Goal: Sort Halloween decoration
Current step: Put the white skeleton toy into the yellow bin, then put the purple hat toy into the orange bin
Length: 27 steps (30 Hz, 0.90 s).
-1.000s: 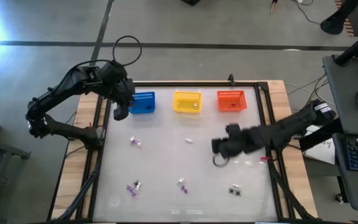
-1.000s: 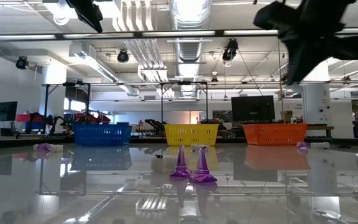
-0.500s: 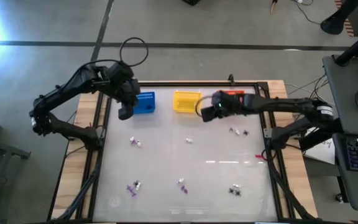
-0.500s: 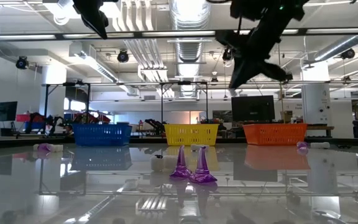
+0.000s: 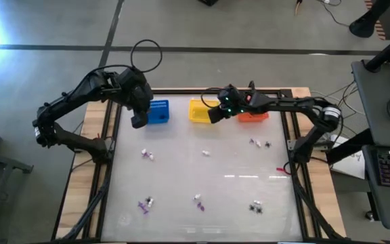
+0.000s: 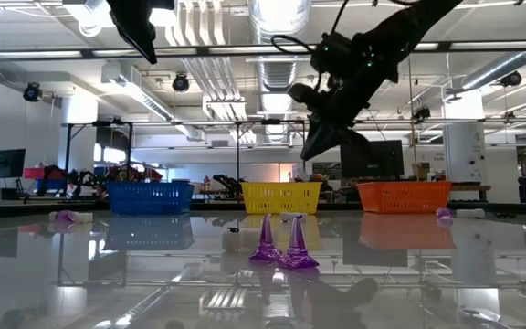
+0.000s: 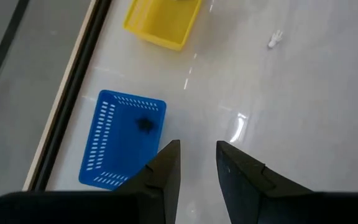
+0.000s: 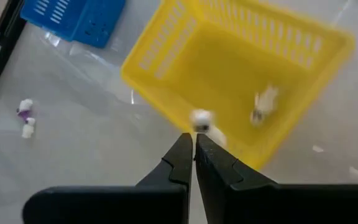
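Note:
Three mesh baskets stand in a row along the far edge: blue (image 5: 156, 112), yellow (image 5: 202, 110) and orange-red (image 5: 252, 110). Tiny white, purple and black trinkets of the Halloween decoration lie scattered on the table, among them a white-and-purple one (image 5: 147, 155), a white one (image 5: 206, 153) and two purple cones (image 6: 281, 245). My right gripper (image 8: 192, 138) hangs shut above the yellow basket's near right rim with a small white trinket (image 8: 201, 118) at its tips. Another white trinket (image 8: 265, 99) lies in the yellow basket. My left gripper (image 7: 197, 149) stands open, with nothing between its fingers, above the blue basket's near left corner; a black trinket (image 7: 145, 124) lies inside. My right gripper has the small white trinket (image 8: 199, 122) at the very ends of its two shut fingers, which slant down toward the far edge. The trinket is lifted clear, above the yellow basket. Which part of it is pinched is too small to tell.
A dark frame (image 5: 110, 156) borders the glossy white table top. More trinkets lie near the right side (image 5: 254, 142), (image 5: 267, 144) and toward the near edge (image 5: 145, 203), (image 5: 199, 201), (image 5: 255, 207). The table's middle holds bare room.
My right gripper has swept from the table's middle right toward the far edge and a little leftward, until it hangs over the yellow basket. It has rolled on the way and stayed shut.

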Motion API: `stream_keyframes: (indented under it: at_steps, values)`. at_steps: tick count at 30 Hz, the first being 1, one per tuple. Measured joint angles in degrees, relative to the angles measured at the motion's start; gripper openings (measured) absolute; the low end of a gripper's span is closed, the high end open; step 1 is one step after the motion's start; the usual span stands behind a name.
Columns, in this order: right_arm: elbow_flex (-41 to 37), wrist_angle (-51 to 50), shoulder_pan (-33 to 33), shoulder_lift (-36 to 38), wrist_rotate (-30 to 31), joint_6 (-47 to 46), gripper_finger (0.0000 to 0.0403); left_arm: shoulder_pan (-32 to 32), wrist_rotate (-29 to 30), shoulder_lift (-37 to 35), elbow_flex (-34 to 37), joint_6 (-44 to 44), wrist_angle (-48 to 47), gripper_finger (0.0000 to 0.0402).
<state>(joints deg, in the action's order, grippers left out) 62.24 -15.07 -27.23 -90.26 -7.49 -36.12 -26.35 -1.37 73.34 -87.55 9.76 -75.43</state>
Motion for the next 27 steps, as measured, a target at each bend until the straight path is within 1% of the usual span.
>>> stream_keyframes:
  at_steps: [6,10,19,24,27]
  values:
    - [5.92,-5.45,-1.33,-4.64,0.02,4.15,0.0013,0.0,0.0,0.0,0.0,-0.02,-0.13,0.0086]
    - [9.84,-10.56,-1.31,-5.87,-0.04,7.25,0.0013,0.0,-0.02,-0.02,0.0,-0.02,-0.68,0.0086]
    - [17.47,-25.15,0.11,-3.77,-0.48,14.08,0.0013,0.0,-0.02,-0.12,0.0,0.02,-4.28,0.0086]
    - [19.0,-29.68,2.39,-2.89,-0.48,13.68,0.0013,0.0,-0.19,-0.61,0.0,-0.36,-5.75,0.0086]
    - [19.31,-30.81,4.09,-2.52,-0.48,12.83,0.0013,0.0,-3.17,-0.9,0.0,-3.4,-7.96,0.0086]
